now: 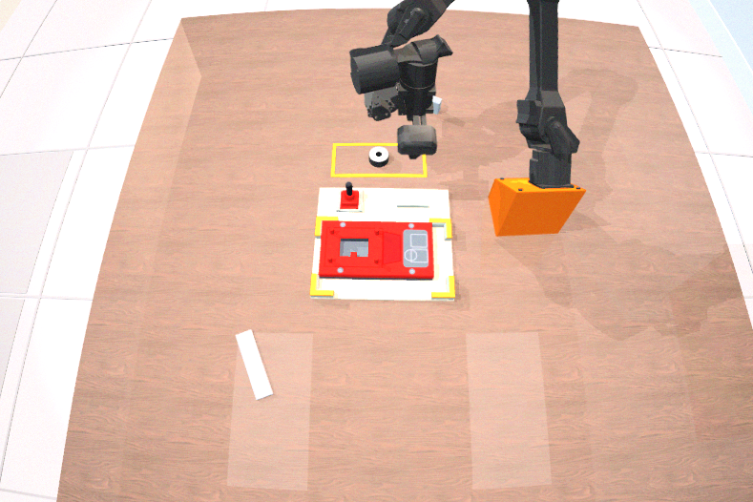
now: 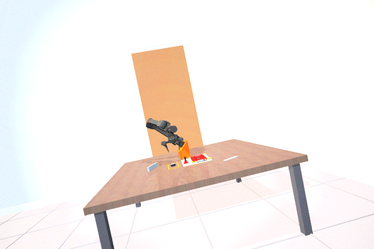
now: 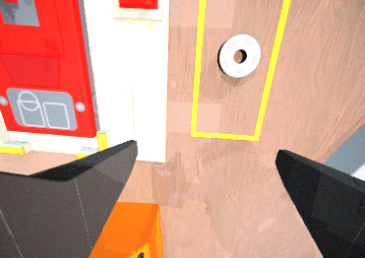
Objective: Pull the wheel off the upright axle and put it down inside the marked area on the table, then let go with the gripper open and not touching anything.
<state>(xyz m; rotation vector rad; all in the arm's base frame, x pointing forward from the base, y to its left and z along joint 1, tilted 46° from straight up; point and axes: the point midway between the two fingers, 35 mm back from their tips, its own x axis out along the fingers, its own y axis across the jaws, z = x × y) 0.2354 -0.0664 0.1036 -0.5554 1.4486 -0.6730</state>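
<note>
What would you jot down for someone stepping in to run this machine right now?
Gripper: open, holding nothing, raised above the table and touching nothing.
Wheel: lying flat inside the yellow marked area, apart from the fingers.
Axle: bare, upright on its red base beside the red panel.
Done: wheel pulled off, set down in the area, released.
Left: nothing that shows; maybe just confirm the wheel sits fully within the yellow lines.
</note>
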